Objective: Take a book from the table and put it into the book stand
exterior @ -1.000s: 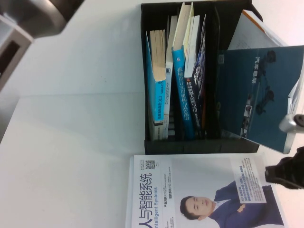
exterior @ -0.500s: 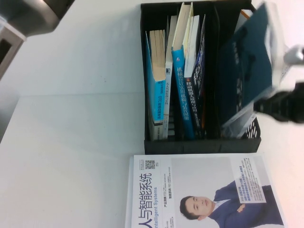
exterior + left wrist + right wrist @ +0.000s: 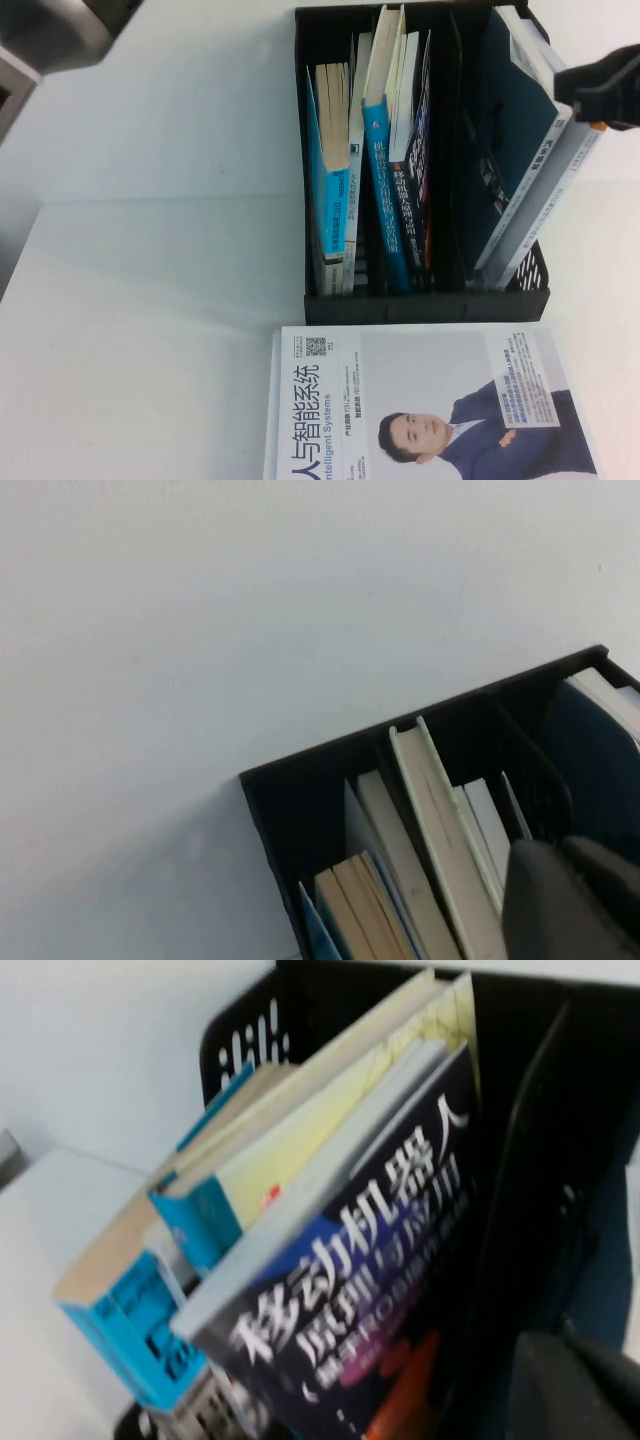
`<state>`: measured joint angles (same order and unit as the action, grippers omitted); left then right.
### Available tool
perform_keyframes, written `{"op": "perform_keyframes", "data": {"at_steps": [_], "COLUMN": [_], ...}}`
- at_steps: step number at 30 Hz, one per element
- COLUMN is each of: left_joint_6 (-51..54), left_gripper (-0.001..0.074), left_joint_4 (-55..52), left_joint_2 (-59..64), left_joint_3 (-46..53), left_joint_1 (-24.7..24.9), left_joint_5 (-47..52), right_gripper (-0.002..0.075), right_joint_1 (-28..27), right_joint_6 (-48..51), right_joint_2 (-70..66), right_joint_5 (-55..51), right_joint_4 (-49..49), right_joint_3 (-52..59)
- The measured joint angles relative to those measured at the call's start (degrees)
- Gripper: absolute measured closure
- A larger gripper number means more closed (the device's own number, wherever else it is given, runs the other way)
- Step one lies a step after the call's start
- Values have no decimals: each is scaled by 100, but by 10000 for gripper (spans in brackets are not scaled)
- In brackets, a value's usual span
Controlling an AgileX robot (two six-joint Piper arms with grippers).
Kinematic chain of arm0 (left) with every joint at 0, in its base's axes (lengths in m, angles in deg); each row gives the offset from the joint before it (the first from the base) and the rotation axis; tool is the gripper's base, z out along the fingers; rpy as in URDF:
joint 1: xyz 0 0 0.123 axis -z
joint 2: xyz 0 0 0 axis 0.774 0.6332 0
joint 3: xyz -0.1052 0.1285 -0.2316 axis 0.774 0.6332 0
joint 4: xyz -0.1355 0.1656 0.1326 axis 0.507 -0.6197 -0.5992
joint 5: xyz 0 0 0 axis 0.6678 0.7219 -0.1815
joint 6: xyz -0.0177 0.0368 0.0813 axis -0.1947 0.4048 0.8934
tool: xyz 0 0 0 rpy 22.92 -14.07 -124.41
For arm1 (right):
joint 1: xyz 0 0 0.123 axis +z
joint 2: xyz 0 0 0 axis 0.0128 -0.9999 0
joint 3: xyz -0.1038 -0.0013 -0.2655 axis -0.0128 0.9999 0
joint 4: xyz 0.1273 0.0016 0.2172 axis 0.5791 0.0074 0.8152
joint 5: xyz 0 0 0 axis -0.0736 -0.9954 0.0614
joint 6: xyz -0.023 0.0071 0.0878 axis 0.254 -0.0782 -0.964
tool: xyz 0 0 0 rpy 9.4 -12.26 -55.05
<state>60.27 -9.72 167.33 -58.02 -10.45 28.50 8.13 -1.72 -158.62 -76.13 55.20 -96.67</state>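
Note:
The book (image 3: 510,120), dark teal back toward me, stands tilted in the rightmost slot of the black book stand (image 3: 420,305), its lower end inside the slot. My right gripper (image 3: 600,90) is at the book's upper near corner, shut and empty. In the right wrist view the teal cover (image 3: 610,1270) shows beside my dark right gripper (image 3: 585,1385) and the stand's divider (image 3: 530,1160). My left gripper (image 3: 575,905) hangs high above the stand's far end (image 3: 300,820), shut and empty. The left arm (image 3: 60,30) fills the high view's upper left corner.
Several upright books (image 3: 375,150) fill the stand's left and middle slots. A pale book (image 3: 575,165) leans behind the teal one in the same slot. A white book picturing a man in a blue suit (image 3: 430,400) lies flat on the white table (image 3: 150,300) before the stand.
The right gripper swung the teal-backed book from flat above the stand's right side to edge-up in the rightmost slot. The gripper moved farther back. The left arm stayed put.

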Motion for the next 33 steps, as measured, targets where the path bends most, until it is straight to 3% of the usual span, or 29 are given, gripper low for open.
{"op": "perform_keyframes", "data": {"at_steps": [6,12,19,25,33], "left_joint_6": [482,1585,2542,2824,2948], "left_gripper": [737,737,737,737,737], "left_joint_4": [360,1756,3214,3303,3731], "left_joint_2": [-244,-430,-762,-1528,-2983], "left_joint_3": [0,11,714,2207,5203], "left_joint_1": [0,0,0,0,0], "left_joint_5": [206,516,466,76,-1411], "right_gripper": [731,731,731,731,731], "right_joint_1": [-256,-628,-777,-785,-785], "right_joint_6": [-1128,-1869,-2153,-2177,-2177], "right_joint_2": [724,1808,3191,4384,5619], "right_joint_5": [-331,-625,-188,-205,-315], "right_joint_4": [-1210,-1580,-1658,-1658,-1658], "right_joint_3": [0,131,1807,3149,4106]}}
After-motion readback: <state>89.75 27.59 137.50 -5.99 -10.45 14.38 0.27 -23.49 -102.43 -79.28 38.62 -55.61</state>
